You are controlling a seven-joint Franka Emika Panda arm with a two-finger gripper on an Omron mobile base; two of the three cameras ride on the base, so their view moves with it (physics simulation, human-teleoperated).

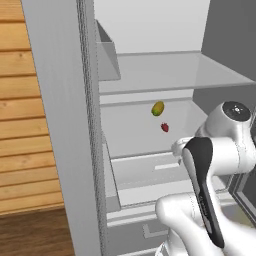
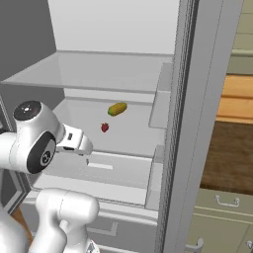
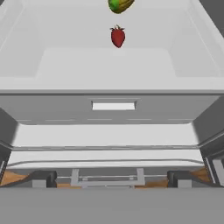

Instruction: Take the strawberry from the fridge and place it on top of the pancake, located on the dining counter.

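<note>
Fridge (image 1: 150, 70): open in front of me, doors swung out to both sides, pale shelves bare apart from two pieces of fruit.
Strawberry (image 3: 117, 36): small and red, lying on the lower inner shelf around its middle, free of any contact with me.
Yellow-green fruit (image 3: 120, 5): oval, just behind the strawberry on the same shelf, close to it but apart.
Shelf (image 2: 123, 143): white, with a raised front lip and a small pale label slot below it.
Gripper (image 3: 112, 178): my fingers are spread as wide as they go, nothing between them; my hand is outside the front lip of the shelf, well short of the berry.
Fingertips (image 3: 41, 178): two dark tips at the bottom of my hand view, far apart.
Arm (image 1: 205, 190): bent in front of the lower drawers, wrist level with the berry's shelf.
Wood panelling (image 1: 25, 125): to the left of the left door.
</note>
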